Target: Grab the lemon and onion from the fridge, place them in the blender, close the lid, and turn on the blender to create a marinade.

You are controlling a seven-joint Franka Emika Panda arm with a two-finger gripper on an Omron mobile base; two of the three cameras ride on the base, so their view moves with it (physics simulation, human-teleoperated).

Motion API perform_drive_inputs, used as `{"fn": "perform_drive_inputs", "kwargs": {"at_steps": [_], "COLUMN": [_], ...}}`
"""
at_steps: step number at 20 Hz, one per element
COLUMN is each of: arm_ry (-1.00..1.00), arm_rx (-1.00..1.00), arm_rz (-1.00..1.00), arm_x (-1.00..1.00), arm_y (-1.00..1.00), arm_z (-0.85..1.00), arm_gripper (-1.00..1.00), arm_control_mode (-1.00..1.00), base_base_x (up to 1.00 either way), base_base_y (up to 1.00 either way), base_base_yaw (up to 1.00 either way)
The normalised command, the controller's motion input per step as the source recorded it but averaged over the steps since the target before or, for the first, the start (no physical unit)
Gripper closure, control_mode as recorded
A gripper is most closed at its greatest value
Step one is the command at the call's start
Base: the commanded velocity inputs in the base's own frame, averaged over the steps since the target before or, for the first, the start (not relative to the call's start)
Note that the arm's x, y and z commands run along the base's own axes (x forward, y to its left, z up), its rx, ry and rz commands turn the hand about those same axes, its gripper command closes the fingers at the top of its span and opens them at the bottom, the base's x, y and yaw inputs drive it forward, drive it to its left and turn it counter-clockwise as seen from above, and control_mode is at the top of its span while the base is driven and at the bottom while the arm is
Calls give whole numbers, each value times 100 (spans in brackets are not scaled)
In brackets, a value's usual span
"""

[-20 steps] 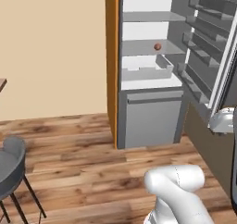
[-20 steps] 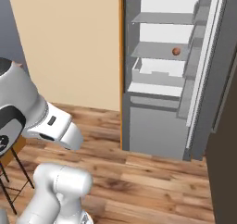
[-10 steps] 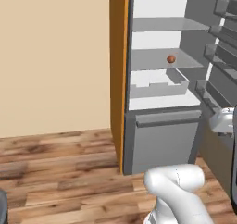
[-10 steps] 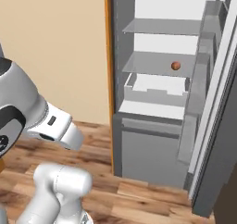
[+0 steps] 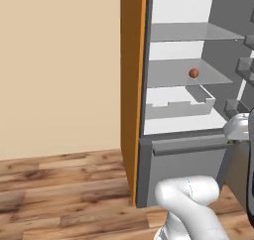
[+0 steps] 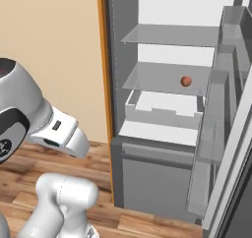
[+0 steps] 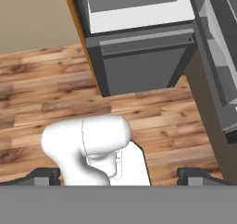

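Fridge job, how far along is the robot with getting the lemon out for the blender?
Done: the fridge stands open in front of the robot. In hand: nothing; the tool is open and empty, pointing down at the wooden floor. Left: nearly everything. A small orange-brown ball, possibly the lemon, sits on a glass shelf inside, untouched. Picking, loading, closing the lid and switching on are not yet done.

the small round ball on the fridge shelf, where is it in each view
Left base view: the ball sits right of centre, upper part, on a glass shelf.
Right base view: right of centre, same shelf.
Hand view: not in it.
Shared landmark: the white drawer just below it.
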Motion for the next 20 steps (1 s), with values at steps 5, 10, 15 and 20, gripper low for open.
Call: {"fn": "perform_drive_inputs", "kwargs": {"at_steps": [5,10,15,20], "arm_ry": [0,0,0,0], "arm_rx": [0,0,0,0], "arm_rz": [0,0,0,0], "arm_x": [0,0,0,0], "arm_y": [0,0,0,0], "arm_z": [0,0,0,0], "arm_gripper": [-100,-100,-100,-100], "arm_control_mode": [100,100,100,100], "base_base_x": [1,41,72,65], "base_base_y": [-32,-38,-21,-5], "base_base_yaw": [-1,-9,-15,-5]}}
